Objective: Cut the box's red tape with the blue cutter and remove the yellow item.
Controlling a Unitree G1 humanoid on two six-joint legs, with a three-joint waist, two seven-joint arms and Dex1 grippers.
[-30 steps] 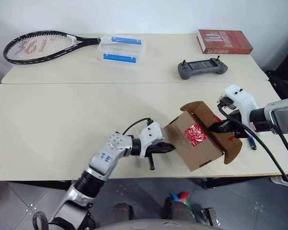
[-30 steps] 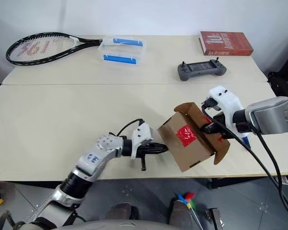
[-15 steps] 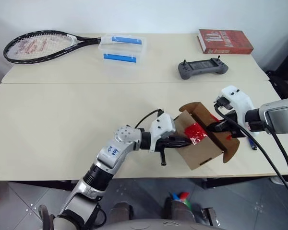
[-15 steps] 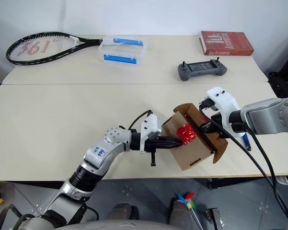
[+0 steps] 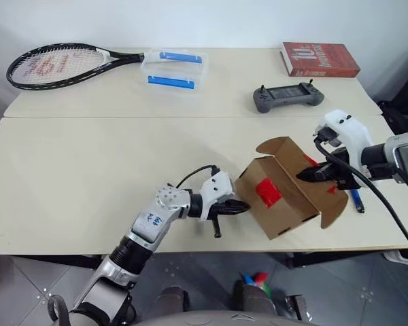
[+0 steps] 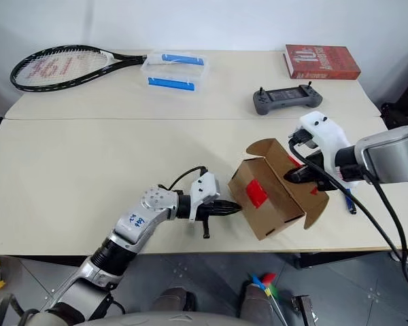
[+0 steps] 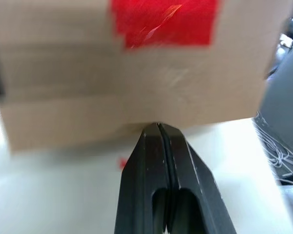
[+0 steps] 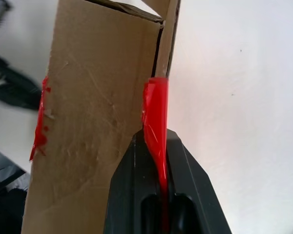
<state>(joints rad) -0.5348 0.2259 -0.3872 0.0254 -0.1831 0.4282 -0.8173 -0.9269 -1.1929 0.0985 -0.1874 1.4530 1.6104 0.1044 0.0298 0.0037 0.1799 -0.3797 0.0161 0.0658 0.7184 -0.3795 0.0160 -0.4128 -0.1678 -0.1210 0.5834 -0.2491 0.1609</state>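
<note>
The box (image 5: 283, 197) sits tilted near the front edge of the table (image 5: 88, 170), flaps open, with wide bare tabletop to its left. The right gripper (image 5: 306, 175) is clamped on a strip of red tape (image 8: 155, 117) at a flap. The left gripper (image 5: 239, 206), fingers pressed together and empty, touches the box's side. The blue cutter (image 5: 355, 201) lies behind the right arm, partly hidden.

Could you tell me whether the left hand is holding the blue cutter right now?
No, the left hand is shut on nothing, its tips against the box, while the blue cutter lies on the table beyond the box.
</note>
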